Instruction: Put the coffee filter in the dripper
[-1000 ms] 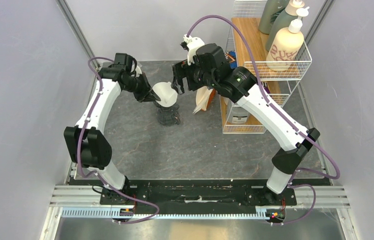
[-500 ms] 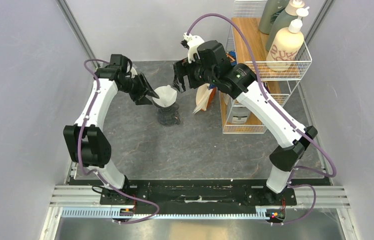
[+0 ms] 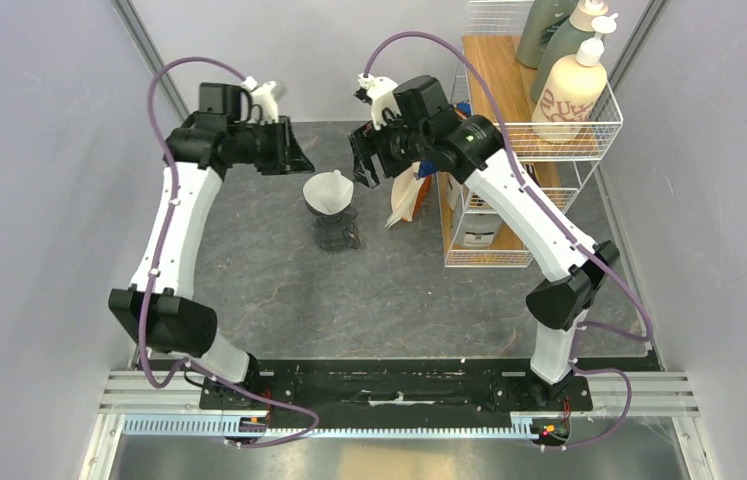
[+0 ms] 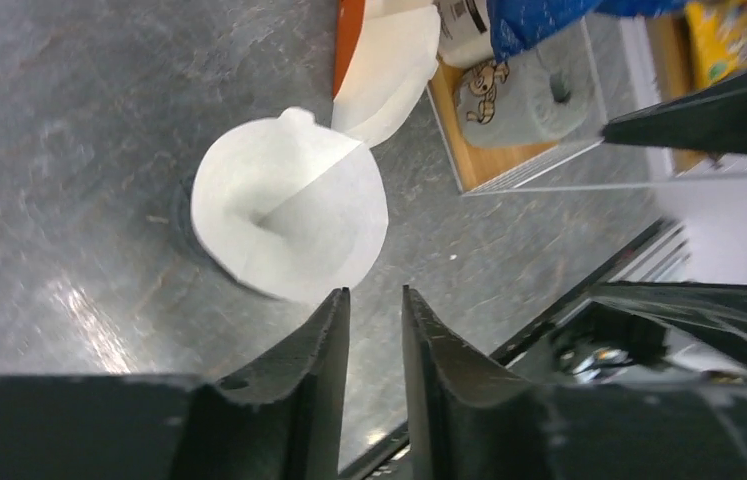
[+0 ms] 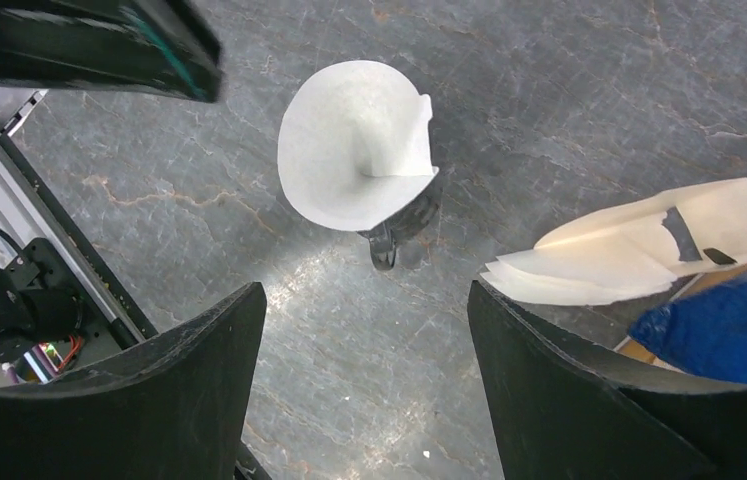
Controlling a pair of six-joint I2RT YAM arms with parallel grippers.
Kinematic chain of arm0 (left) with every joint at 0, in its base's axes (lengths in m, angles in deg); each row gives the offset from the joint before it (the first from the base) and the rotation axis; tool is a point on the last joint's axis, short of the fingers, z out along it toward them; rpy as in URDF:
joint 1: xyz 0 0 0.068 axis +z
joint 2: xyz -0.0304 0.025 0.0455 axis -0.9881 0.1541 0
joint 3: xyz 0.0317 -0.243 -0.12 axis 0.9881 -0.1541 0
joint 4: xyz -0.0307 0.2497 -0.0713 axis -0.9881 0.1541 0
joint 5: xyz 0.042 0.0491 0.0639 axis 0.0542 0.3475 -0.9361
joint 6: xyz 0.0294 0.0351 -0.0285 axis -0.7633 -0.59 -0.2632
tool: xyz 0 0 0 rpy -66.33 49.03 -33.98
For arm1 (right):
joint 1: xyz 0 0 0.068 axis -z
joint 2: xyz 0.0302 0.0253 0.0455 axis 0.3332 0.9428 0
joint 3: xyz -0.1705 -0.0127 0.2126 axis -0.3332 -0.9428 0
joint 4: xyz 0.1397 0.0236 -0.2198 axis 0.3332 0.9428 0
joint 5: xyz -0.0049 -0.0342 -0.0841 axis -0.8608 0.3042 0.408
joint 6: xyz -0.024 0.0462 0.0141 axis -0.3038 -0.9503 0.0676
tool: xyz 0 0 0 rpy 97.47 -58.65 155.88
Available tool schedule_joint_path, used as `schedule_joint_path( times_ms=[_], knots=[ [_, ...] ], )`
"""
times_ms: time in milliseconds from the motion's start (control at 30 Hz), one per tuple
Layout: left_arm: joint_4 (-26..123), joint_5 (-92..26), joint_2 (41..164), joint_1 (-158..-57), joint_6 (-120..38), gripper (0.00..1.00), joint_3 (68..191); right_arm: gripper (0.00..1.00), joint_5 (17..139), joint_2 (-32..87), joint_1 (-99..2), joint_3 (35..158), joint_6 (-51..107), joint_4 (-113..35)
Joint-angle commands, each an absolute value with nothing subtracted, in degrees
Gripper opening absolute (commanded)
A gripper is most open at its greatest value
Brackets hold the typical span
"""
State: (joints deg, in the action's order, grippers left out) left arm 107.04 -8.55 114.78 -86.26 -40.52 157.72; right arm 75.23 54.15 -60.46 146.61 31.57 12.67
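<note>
1. Coffee filter [image 4: 289, 205] sits mouth-up in the dripper [image 3: 337, 232] at mid-desk [image 3: 369, 290]. It is a white paper cone with a seam flap at the rim, hiding most of the dark cup.
2. The left tool [image 4: 376, 292] hovers just left of it, fingers nearly together with a slim gap, gripping nothing. The right tool [image 5: 364, 290] hovers just right, fingers wide apart, empty.
3. Count: one filter, one dripper, two arms, one packet of papers [image 5: 639, 250] beside the wire rack [image 3: 484, 262].
</note>
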Motion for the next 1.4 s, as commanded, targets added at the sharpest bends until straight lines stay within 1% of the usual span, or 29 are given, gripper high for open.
schedule_joint_path(
  times_ms=[0,100,233,367,933,1367],
  knots=[
    [110.60,-13.28,120.13,-92.22,-54.96,0.28,161.27,0.82,72.00,46.47,-59.79,145.38,32.12,12.07],
    [110.39,-18.67,122.37,-95.94,-58.42,0.18,161.71,0.83,70.07,44.29,-59.81,145.42,32.25,12.81],
    [109.71,-24.13,125.21,-98.96,-60.78,0.08,161.15,0.83,67.33,43.08,-59.79,146.15,33.19,14.74],
    [109.06,-28.07,127.75,-99.77,-61.91,0.03,160.09,0.84,66.55,42.67,-59.76,145.97,33.35,15.04],
    [94.66,-31.79,130.05,-102.12,-63.63,0.02,147.12,0.84,66.28,43.92,-59.81,146.23,32.71,14.69],
    [92.17,-31.96,132.79,-102.37,-64.41,0.02,145.24,0.84,66.06,44.27,-59.81,146.50,32.15,14.86]
  ],
)
